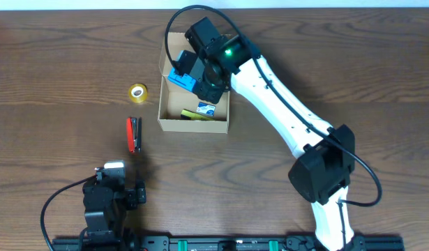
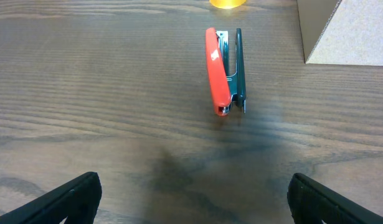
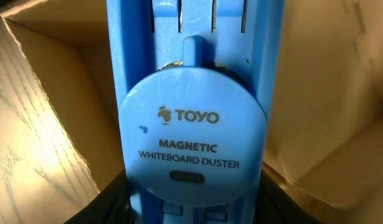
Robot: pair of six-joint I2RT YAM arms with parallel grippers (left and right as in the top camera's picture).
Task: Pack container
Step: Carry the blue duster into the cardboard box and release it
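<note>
The tan cardboard container [image 1: 193,125] stands open at the table's middle back, with small items inside. My right gripper [image 1: 200,75] hangs over it, shut on a blue whiteboard duster [image 1: 182,77]. In the right wrist view the duster [image 3: 194,124] fills the frame between my fingers [image 3: 194,211], with the box walls [image 3: 42,68] around it. My left gripper [image 2: 191,199] is open and empty near the front edge, with a red stapler [image 2: 217,71] lying on the table ahead of it; the stapler also shows in the overhead view [image 1: 133,134].
A yellow tape roll [image 1: 137,92] lies left of the box; its edge shows in the left wrist view [image 2: 227,3]. A corner of the box [image 2: 347,31] shows at that view's top right.
</note>
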